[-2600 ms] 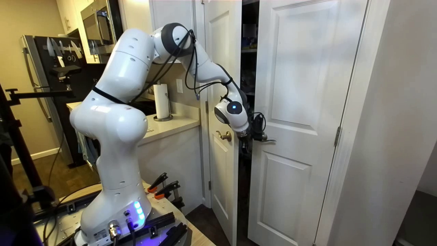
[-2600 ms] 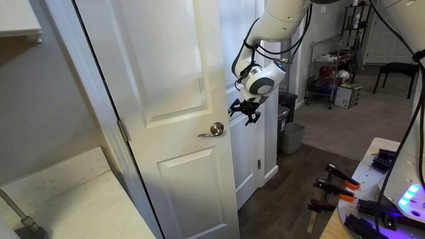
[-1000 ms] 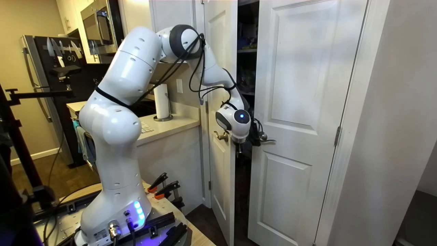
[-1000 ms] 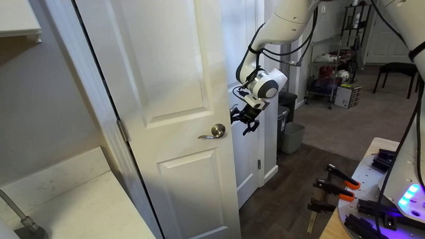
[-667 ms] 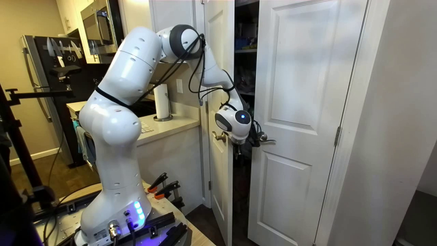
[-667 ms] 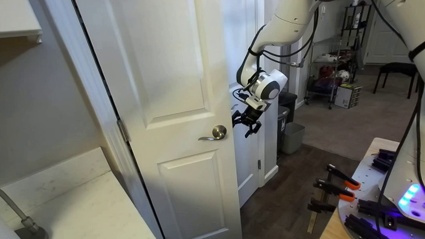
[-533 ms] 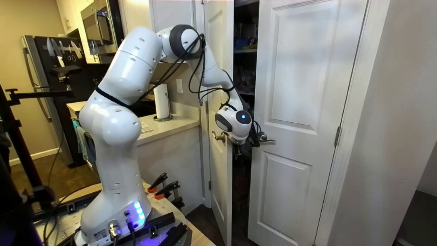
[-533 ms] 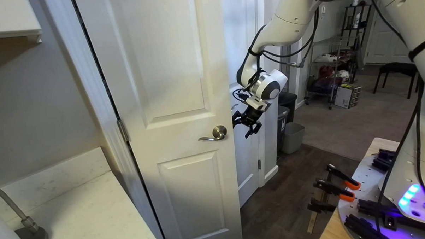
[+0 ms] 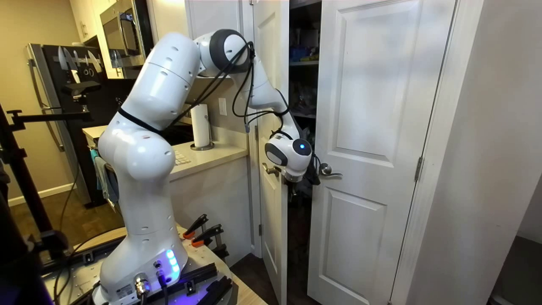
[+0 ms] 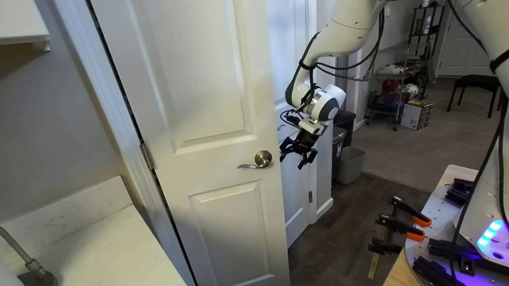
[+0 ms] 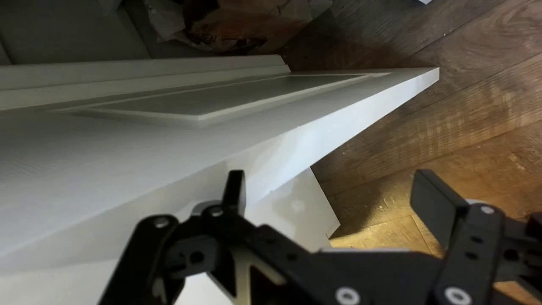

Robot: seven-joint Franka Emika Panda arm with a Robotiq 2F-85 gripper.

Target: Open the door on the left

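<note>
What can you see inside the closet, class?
Shelves, a blue item, a yellow item and, lower, crumpled material, too dim to identify. The left door, right door and arm cover much more.

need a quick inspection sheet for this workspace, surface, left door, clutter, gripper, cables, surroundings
Surface: pale counter, paper towel roll standing on it; spills: nothing seen.
Left door: partly open, closet shelves showing past its edge; lever handle present.
Clutter: black and orange clamps near the base of the arm; crumpled material beyond the door, too dark to identify.
Gripper: fingers apart, one overlapping the door's edge in the wrist view; contact cannot be told.
Cables: black cables strapped to the arm, a loop hanging free; snags: nothing seen.
Surroundings: matching door leaf, grey bin, black stool.
</note>
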